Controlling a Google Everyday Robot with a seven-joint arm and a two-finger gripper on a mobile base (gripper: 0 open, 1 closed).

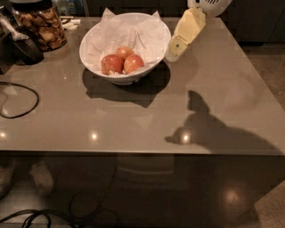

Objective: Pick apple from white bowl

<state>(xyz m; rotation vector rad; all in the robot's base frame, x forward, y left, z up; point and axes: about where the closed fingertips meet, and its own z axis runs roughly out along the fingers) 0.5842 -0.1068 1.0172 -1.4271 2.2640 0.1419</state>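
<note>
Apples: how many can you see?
3, in the white bowl: darker apple front left, the apple front right, yellower apple behind. Paper may hide more. Pincer beside its right rim.

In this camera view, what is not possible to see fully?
- Gripper, just right of the white bowl: its arm is cut off by the top edge.
- Rear apple: lower part hidden behind the apple and a darker one.
- Glass jar: top cut by the upper edge.
</note>
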